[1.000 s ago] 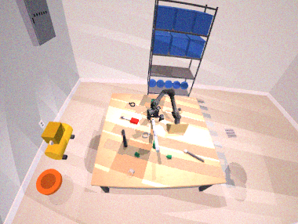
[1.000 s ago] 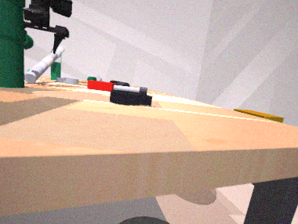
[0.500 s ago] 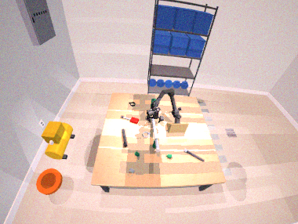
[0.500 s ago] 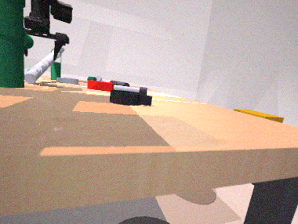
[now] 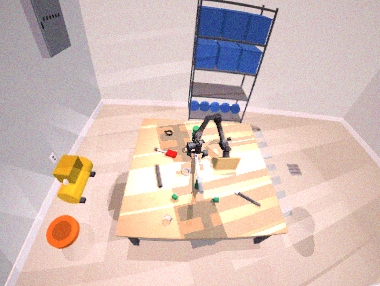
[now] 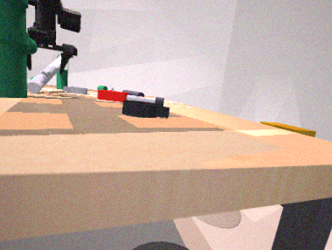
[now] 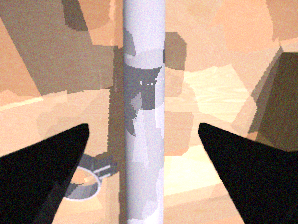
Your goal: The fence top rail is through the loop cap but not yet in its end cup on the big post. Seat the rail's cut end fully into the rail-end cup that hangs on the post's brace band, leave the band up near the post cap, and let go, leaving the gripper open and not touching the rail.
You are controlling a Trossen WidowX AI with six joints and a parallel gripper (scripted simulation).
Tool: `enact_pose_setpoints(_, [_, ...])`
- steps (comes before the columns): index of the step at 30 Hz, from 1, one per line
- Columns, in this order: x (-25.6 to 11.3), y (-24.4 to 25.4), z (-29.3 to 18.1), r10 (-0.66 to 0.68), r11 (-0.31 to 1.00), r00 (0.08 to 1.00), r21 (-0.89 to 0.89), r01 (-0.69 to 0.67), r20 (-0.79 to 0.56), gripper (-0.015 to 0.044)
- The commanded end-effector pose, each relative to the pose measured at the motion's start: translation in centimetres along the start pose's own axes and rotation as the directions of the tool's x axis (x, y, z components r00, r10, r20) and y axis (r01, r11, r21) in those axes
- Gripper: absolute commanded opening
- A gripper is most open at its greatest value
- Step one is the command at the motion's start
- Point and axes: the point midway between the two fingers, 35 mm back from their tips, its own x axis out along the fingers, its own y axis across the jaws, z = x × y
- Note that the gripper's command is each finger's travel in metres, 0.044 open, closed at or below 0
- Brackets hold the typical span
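Observation:
The grey-white rail (image 5: 197,162) (image 6: 45,75) (image 7: 144,150) slopes down towards the big green post (image 6: 13,52). In the exterior view its low end shows near the table beside the post, out of any visible cup. A thin green post (image 6: 62,79) stands under its high end; the loop cap there is hidden by a finger. A rounded green bump (image 6: 31,45) sticks out of the big post's side; whether it is part of the band or cup, I cannot tell. The post's cap is out of the exterior view. My gripper (image 6: 46,69) (image 7: 144,129) is open, with its fingers on either side of the rail, apart from it in the wrist view.
A grey ring clamp (image 5: 186,172) (image 7: 82,185) lies left of the rail. A red-handled tool (image 5: 171,153) (image 6: 111,95) and a black clamp (image 5: 169,133) (image 6: 140,109) lie farther off. A wooden block (image 5: 227,163) stands near the arm. Dark bars (image 5: 159,176) (image 5: 248,199) lie on both sides.

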Motion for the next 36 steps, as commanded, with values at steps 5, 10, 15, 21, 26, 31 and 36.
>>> enact_pose_setpoints(5, [1.5,-0.2,0.0,-0.002,1.000,1.000,-0.010,0.002,0.005,0.0440])
enact_pose_setpoints(10, [2.3,-0.2,0.1,-0.002,1.000,1.000,-0.009,0.002,0.006,0.0440])
enact_pose_setpoints(15, [3.1,-0.3,0.1,-0.002,1.000,1.000,-0.009,0.002,0.008,0.0440])
enact_pose_setpoints(21, [3.5,-0.3,0.2,-0.002,1.000,1.000,-0.009,0.002,0.009,0.0387])
enact_pose_setpoints(26, [3.5,-0.3,0.2,-0.002,1.000,1.000,-0.009,0.002,0.009,0.0256])
enact_pose_setpoints(31, [3.5,-0.3,0.2,-0.002,1.000,1.000,-0.009,0.002,0.009,0.0145])
enact_pose_setpoints(36, [3.5,-0.3,0.2,-0.002,1.000,1.000,-0.009,0.002,0.009,0.0111])
